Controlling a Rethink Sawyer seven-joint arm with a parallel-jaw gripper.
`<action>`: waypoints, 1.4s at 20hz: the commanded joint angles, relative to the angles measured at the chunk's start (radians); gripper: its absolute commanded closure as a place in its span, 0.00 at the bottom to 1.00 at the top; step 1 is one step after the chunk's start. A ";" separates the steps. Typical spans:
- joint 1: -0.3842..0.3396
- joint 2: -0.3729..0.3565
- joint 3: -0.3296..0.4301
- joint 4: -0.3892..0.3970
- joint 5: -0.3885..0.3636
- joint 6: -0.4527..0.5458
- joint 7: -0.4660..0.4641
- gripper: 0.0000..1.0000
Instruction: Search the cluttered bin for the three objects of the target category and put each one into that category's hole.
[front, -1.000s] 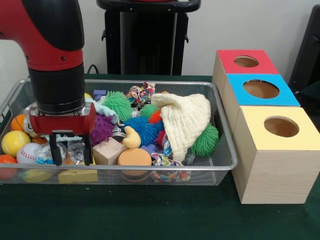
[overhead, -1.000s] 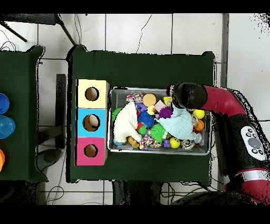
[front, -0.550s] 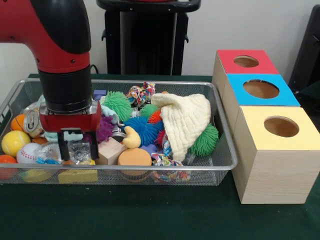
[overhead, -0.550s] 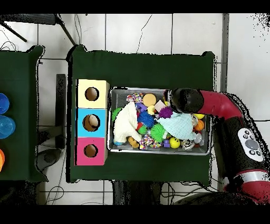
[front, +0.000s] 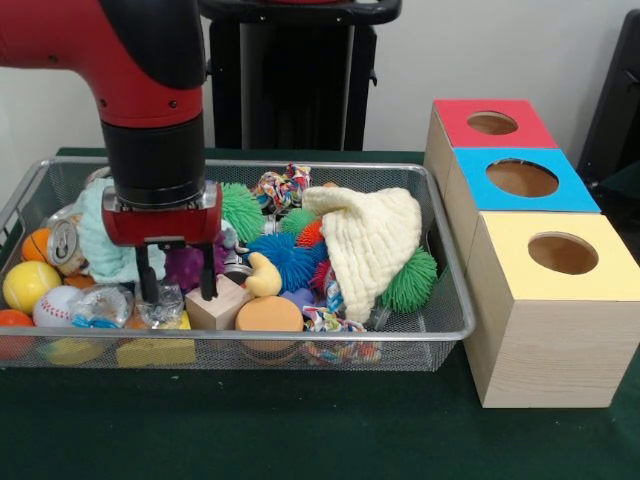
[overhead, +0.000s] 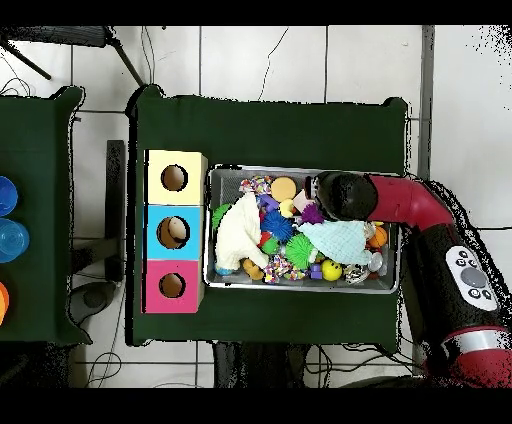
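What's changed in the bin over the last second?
The tool has slid across the wire bin toward the boxes, open and empty, and now hangs over the crinkly clear wrapper beside the wooden block. The mint cloth behind it is now uncovered. Nothing was picked up; toys and boxes look unmoved.

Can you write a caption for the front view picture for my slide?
Red robot arm's open gripper hovers over toys in a wire bin.
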 joint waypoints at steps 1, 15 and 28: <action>-0.003 -0.029 0.024 0.058 -0.032 0.038 -0.097 0.00; -0.004 -0.061 -0.009 0.104 -0.041 0.062 -0.085 0.00; -0.014 -0.129 -0.024 0.197 -0.035 0.066 -0.065 0.00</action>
